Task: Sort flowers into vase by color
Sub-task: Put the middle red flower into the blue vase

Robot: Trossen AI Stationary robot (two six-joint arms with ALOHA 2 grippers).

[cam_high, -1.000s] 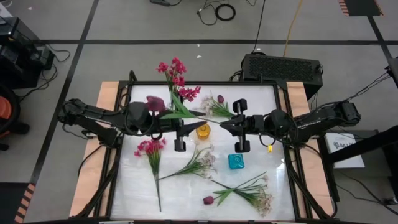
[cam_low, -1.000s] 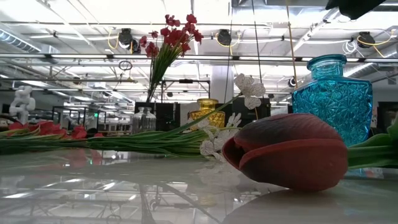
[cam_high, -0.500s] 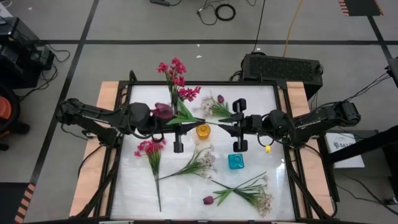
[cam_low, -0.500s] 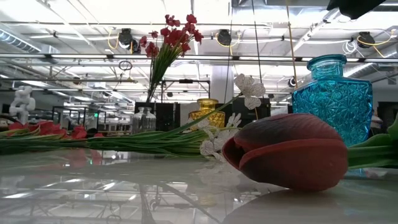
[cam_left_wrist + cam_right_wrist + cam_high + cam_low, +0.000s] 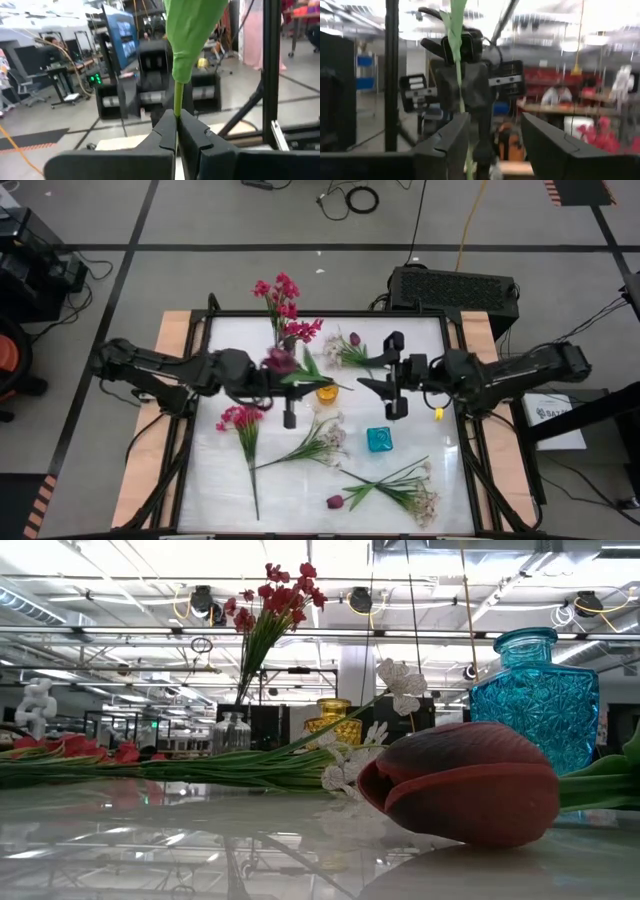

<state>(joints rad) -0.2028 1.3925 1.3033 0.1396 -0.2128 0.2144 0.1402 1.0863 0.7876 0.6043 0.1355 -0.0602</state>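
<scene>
My left gripper [image 5: 300, 383] is shut on a maroon tulip [image 5: 280, 361] with green leaves, held in the air over the table's middle, beside the yellow vase [image 5: 327, 391]. My right gripper [image 5: 372, 383] faces it from the right, open. The tulip's stem [image 5: 461, 95] runs past the inner side of one right finger [image 5: 451, 137]; I cannot tell whether they touch. Pink flowers [image 5: 285, 305] stand in a clear vase [image 5: 232, 732] at the far side. A blue vase [image 5: 379, 440] stands nearer. My left gripper pinches the tulip's thin green stem [image 5: 177, 102] between its two fingers, just below a broad leaf [image 5: 192, 30]. The fingers come level from the table's left and lie across the stem. The tulip is lifted clear and stands about upright, its bud above the gripper.
Loose sprigs lie flat on the white table: a pink one [image 5: 243, 420] at the left, a white one [image 5: 320, 442] in the middle, white ones with a tulip bud [image 5: 334, 502] near the front, and a white one with a tulip [image 5: 345, 348] at the far side.
My left gripper has shut on the tulip's stem. My right gripper has opened, let go of the stem and stayed about where it was. The tulip's bud has swung toward the right, over the left gripper.
</scene>
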